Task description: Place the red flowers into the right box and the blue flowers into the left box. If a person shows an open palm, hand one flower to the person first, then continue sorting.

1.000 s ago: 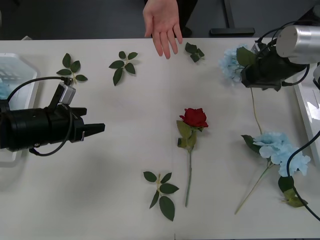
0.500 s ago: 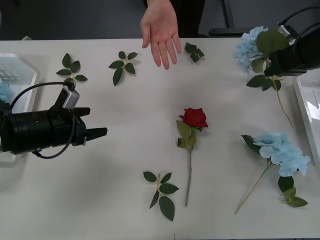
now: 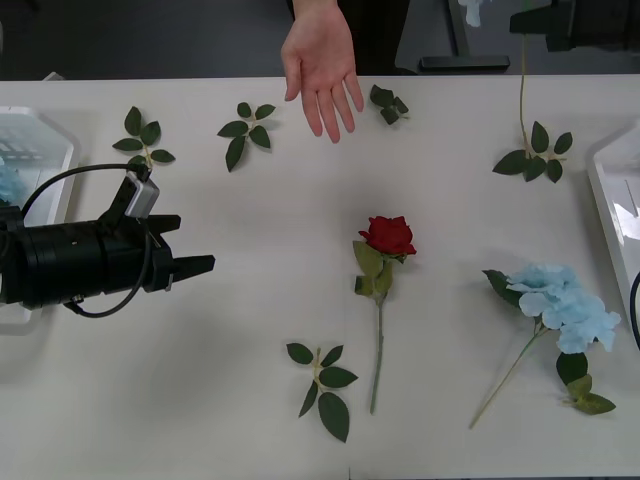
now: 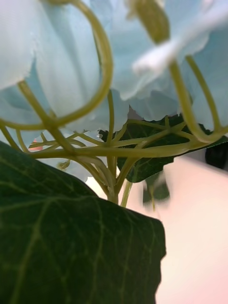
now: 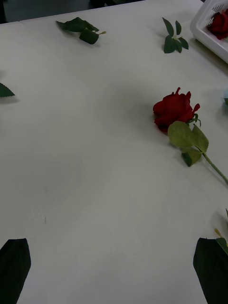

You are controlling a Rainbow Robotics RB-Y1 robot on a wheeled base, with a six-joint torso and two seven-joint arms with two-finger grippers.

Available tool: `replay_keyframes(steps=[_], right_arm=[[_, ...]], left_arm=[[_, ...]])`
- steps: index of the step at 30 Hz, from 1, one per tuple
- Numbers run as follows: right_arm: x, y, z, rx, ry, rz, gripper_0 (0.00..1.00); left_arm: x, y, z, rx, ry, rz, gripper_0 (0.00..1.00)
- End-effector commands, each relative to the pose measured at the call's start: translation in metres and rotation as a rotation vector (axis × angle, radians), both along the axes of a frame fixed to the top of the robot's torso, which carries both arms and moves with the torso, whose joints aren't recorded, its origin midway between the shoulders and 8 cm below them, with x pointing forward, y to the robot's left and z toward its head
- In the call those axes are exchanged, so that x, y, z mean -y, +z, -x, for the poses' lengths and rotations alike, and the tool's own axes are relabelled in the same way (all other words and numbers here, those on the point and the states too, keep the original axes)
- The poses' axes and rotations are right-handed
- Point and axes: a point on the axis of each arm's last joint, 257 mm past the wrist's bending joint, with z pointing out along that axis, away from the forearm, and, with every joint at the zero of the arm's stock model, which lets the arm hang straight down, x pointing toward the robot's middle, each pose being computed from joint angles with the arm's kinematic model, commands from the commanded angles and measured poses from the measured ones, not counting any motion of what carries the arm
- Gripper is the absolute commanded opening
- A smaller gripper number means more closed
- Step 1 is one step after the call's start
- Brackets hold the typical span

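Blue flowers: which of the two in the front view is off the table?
The blue flower at the far right, hanging from the right gripper with its stem dangling. The other blue flower lies flat near the right box.

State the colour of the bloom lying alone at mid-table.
Deep red: the rose on a green stem, clearest in the front view.

left pincer (image 3: pixel 200 266) open, low over table

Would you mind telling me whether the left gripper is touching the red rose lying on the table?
Apart. In the front view the left gripper hovers with bare table between it and the red rose; the left wrist view shows its open fingers well short of the rose.
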Motion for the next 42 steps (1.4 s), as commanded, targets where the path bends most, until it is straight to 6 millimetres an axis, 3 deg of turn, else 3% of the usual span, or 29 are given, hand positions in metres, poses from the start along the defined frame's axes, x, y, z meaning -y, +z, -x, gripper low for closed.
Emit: replay_keyframes(steps=[1,8,11,28,42], right_arm=[[-0.030,0.096,-0.004,0.316,0.046,0.036,0.00],[-0.083,0.175,-0.003,0.595,0.029,-0.081,0.00],[-0.103,0.196,0.005,0.646,0.036,-0.145,0.00],[-0.164,0.215,0.012,0.741,0.031,-0.215,0.00],[-0.174,0.214,0.007,0.755,-0.007,-0.229,0.00]], left_arm=[[0.012,0.008,0.005,0.005,-0.005,0.039,1.00],[0.012,0.008,0.005,0.005,-0.005,0.039,1.00],[0.012,0.008,0.005,0.005,-0.005,0.039,1.00],[0.012,0.008,0.005,0.005,-0.005,0.039,1.00],[0.012,0.008,0.005,0.005,-0.005,0.039,1.00]])
